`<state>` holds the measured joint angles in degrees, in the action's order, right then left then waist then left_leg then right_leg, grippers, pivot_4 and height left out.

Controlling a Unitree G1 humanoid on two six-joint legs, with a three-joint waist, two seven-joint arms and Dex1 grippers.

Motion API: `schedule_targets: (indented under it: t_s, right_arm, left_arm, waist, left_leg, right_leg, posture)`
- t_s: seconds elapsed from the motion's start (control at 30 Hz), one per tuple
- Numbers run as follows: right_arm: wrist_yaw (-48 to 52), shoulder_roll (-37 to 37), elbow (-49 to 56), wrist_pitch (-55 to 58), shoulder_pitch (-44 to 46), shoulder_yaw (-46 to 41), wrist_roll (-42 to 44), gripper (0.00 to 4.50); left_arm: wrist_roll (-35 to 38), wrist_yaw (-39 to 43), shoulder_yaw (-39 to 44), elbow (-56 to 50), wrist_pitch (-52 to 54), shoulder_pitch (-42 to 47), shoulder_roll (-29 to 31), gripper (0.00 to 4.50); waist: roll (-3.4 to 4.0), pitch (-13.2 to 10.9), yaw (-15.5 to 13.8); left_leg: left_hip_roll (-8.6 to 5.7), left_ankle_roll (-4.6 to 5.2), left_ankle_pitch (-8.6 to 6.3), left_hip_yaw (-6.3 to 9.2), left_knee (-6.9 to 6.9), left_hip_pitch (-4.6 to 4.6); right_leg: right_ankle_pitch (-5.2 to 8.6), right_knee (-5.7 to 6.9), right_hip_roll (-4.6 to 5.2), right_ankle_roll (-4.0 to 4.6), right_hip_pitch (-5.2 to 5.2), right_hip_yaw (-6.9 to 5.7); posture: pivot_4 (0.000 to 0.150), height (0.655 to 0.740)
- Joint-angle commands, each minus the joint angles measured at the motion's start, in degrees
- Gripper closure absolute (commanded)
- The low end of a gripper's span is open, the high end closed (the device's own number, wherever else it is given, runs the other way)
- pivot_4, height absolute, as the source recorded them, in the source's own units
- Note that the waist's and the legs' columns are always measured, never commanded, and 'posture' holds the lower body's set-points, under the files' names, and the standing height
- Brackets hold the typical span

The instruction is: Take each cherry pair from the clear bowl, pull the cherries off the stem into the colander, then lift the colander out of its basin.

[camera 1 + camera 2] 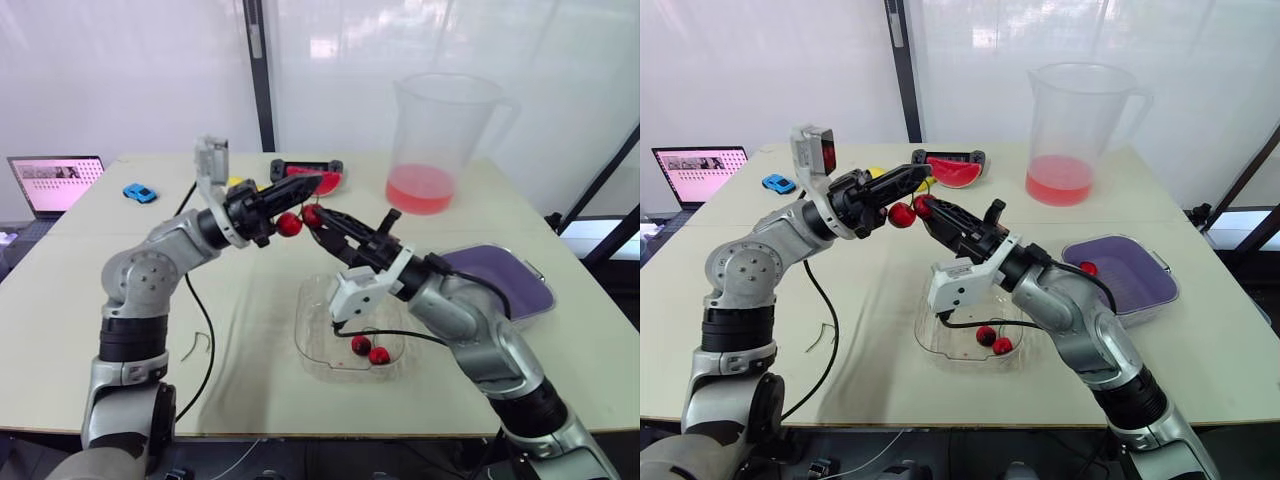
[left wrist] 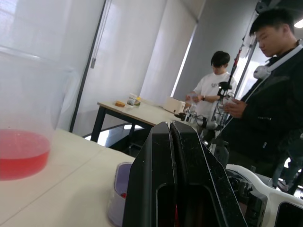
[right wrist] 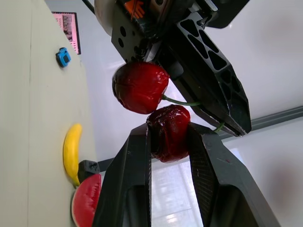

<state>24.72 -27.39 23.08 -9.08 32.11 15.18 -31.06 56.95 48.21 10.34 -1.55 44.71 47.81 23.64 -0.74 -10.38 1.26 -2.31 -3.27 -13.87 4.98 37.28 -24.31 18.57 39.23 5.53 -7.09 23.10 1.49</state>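
Note:
A cherry pair hangs in the air above the table between my two grippers. My left gripper [image 1: 314, 182] is shut on the green stem [image 3: 180, 102], and one red cherry [image 3: 139, 87] dangles just below it. My right gripper [image 3: 168, 137] is slightly open around the other cherry [image 1: 312, 214], reaching up from over the clear bowl [image 1: 303, 325]. Another cherry pair [image 1: 370, 349] lies in that bowl. To the right sits the purple colander [image 1: 508, 276] in its basin, with one cherry [image 1: 1088, 268] inside.
A tall clear pitcher [image 1: 432, 140] with red liquid stands at the back. A watermelon slice [image 1: 952, 173], a banana [image 3: 71, 150], a blue toy car [image 1: 140, 193] and a laptop [image 1: 55, 182] lie at the back left. A black cable [image 1: 205, 345] trails beside the bowl. Two people [image 2: 265, 109] stand beyond.

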Motion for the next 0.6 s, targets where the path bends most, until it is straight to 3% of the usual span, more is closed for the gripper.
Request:
schedule_targets:
  t_s: [0.03,0.17,0.23,0.37,0.47,0.53,0.6]
  right_arm:
    - [1.88,0.56,2.26,0.88,-0.73,-1.62,3.99,2.81]
    - [3.06,-0.45,4.11,0.52,-3.52,-3.73,7.88,1.17]
    - [5.85,-1.24,6.49,2.43,-7.74,-7.38,16.1,0.13]
    - [8.86,0.13,7.41,15.83,-8.65,-14.02,30.36,0.13]
    - [6.46,7.2,7.14,36.99,-4.21,-21.92,55.16,0.13]
    - [10.38,4.75,6.27,48.26,-2.64,-26.38,69.97,0.13]
    - [13.78,1.14,6.3,54.35,-1.97,-27.43,77.29,0.13]
  left_arm:
    - [0.35,0.28,1.34,-0.61,-0.43,0.98,0.62,4.5]
    - [-0.24,0.6,1.38,0.0,-0.66,0.73,1.25,4.5]
    - [-0.41,1.88,1.13,0.08,-0.26,0.0,2.32,4.5]
    - [-0.02,3.77,0.68,0.34,0.39,-0.4,3.68,4.5]
    - [0.71,4.52,0.49,-0.15,1.43,-0.63,3.87,4.5]
    - [2.11,5.75,-0.12,-2.03,3.33,-1.59,4.08,4.5]
    - [2.55,6.94,-0.87,-3.15,4.68,-2.06,4.45,4.5]
  waist:
    - [0.0,0.0,0.0]
    - [0.0,0.0,-0.1]
    - [0.0,0.0,-0.17]
    - [0.0,0.0,-0.07]
    - [-0.01,-0.01,0.05]
    - [0.01,-0.03,0.05]
    - [0.01,-0.03,-0.2]
  left_leg:
    - [0.0,0.0,0.0,0.0,0.0,0.0]
    - [-0.01,0.0,0.0,0.01,0.01,0.0]
    - [0.0,0.0,0.0,0.01,0.0,0.0]
    - [0.01,0.01,0.0,0.02,0.02,0.03]
    - [0.08,0.04,-0.01,0.08,-0.08,0.42]
    - [0.17,0.05,-0.02,0.13,-0.2,0.65]
    - [0.18,0.16,-0.08,0.14,-0.21,0.66]
  right_leg:
    - [0.0,0.0,0.0,0.0,0.0,0.0]
    - [0.0,0.0,0.0,0.0,0.0,0.0]
    - [0.0,-0.02,0.0,0.0,-0.02,-0.01]
    - [0.0,-0.06,0.0,0.0,-0.11,-0.02]
    - [0.0,-0.09,-0.06,0.02,-0.43,-0.01]
    - [0.0,-0.12,-0.06,0.02,-0.62,-0.01]
    - [0.0,-0.19,-0.01,0.02,-0.69,-0.03]
  posture:
    - [0.15,0.74]
    - [0.15,0.74]
    - [0.15,0.74]
    - [0.15,0.74]
    - [0.15,0.74]
    - [0.15,0.74]
    - [0.15,0.74]
